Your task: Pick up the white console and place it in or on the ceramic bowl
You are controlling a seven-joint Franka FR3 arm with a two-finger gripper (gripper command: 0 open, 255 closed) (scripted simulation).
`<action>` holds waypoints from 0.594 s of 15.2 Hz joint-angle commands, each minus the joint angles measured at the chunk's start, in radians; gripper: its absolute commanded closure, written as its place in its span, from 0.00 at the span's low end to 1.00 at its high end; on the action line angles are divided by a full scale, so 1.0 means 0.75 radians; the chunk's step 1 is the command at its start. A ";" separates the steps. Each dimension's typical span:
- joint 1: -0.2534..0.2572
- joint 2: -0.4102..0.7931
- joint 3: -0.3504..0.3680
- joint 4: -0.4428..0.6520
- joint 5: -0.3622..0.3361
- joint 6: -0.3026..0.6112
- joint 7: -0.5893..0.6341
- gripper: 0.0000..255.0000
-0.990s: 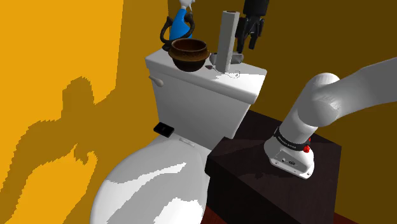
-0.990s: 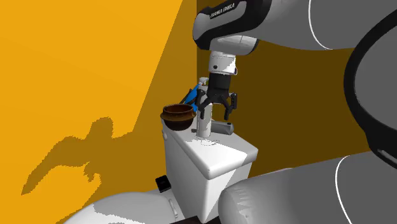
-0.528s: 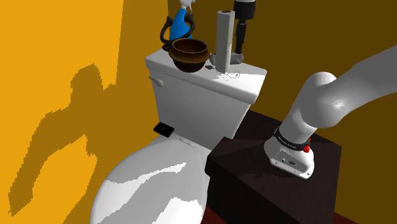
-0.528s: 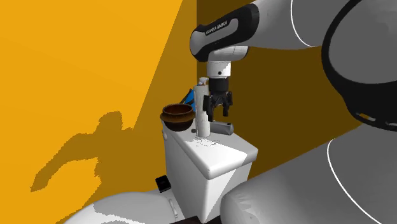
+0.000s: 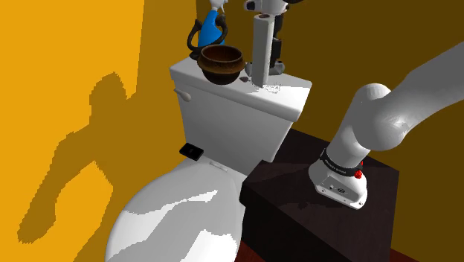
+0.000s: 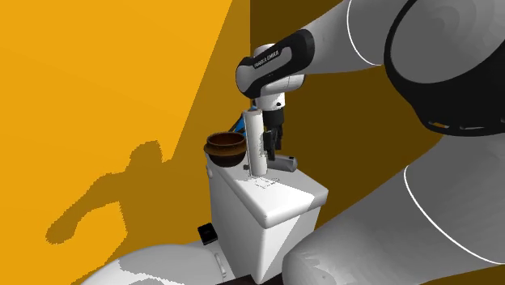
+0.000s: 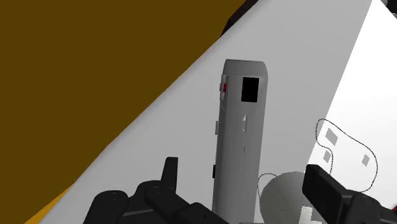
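Black gripper [image 7: 245,178] reads wide open on my wrist view: one finger to either side of the console [image 7: 240,127], with a clear gap on both sides, so I judge nothing is held yet. On the second exterior view I see the hand pointing down with its fingers hanging just above the console, behind the upright white roll. What matters for my next move is the console's long axis. It is a pale grey bar lying flat on the toilet tank lid [image 5: 216,93], so it runs across the way the fingers point, not along it, and closing should pinch its narrow body from both flanks. I cannot tell from these views how deep between the fingers it sits, so I would want it centred before I squeeze. A slim thing lying like that may slide or turn if one finger meets it first. The dark brown bowl sits near, on the same lid, beyond the upright roll from the gripper, with a blue bottle [image 5: 210,31] just behind it. I would lift straight up before carrying across.
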 commanded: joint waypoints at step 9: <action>-0.004 0.004 -0.011 -0.064 -0.011 0.066 -0.004 0.00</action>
